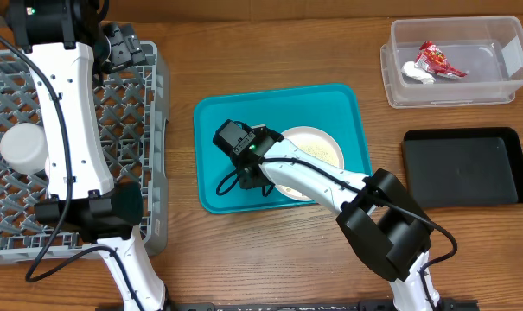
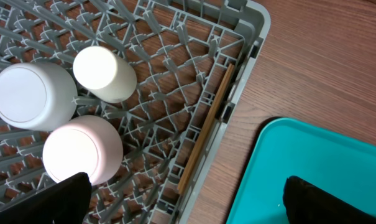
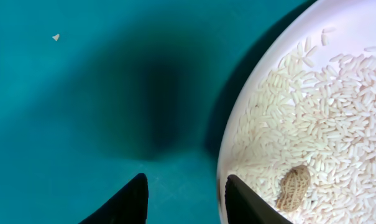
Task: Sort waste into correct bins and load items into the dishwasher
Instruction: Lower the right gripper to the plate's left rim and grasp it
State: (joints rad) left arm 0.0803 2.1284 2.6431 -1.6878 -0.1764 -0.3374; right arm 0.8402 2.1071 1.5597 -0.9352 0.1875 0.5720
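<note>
A white plate point(image 1: 320, 149) with rice scraps point(image 3: 324, 118) and a peanut point(image 3: 293, 185) lies on the teal tray point(image 1: 218, 112). My right gripper point(image 3: 184, 199) is open low over the tray, its right finger at the plate's left rim; it also shows in the overhead view point(image 1: 251, 177). My left gripper point(image 2: 188, 208) is open and empty above the grey dish rack's point(image 1: 153, 112) right wall. In the rack, upturned, are a pale grey-blue bowl point(image 2: 32, 94), a small white cup point(image 2: 104, 73) and a pink bowl point(image 2: 82, 150). The red wrapper point(image 1: 436, 59) and the white tissue point(image 1: 417, 72) lie in the clear tub point(image 1: 399, 86).
The black tray point(image 1: 464, 168) sits at the right, below the clear tub. A wooden chopstick point(image 2: 206, 124) lies along the rack's inner wall. My left arm point(image 1: 66, 121) stretches over the rack. Bare wooden table lies between rack and teal tray.
</note>
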